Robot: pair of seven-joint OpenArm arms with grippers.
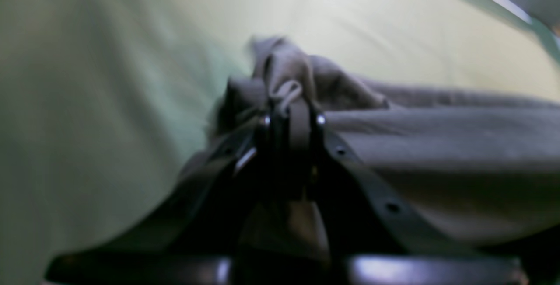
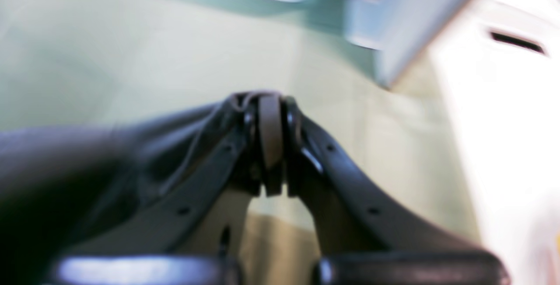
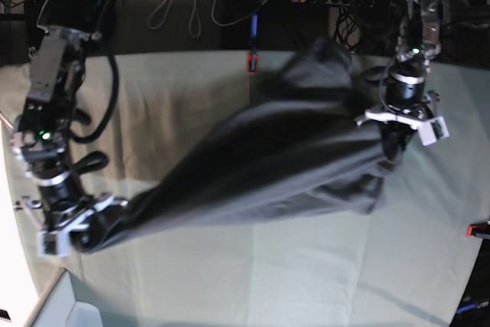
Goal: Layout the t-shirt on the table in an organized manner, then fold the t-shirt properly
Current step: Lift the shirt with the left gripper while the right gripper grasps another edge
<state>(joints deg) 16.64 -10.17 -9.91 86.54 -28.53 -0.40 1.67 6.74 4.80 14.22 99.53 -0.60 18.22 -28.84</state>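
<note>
Both wrist views are smeared by blur; the t-shirt (image 1: 437, 145) runs off the left wrist picture's right edge, its weave unreadable; in the right wrist view a white shape (image 2: 503, 145) at the right is washed out beyond telling; from the base camera, dark cloth hides the right hand's (image 3: 86, 237) fingertips, and the table (image 3: 268, 281) is cropped below.
</note>
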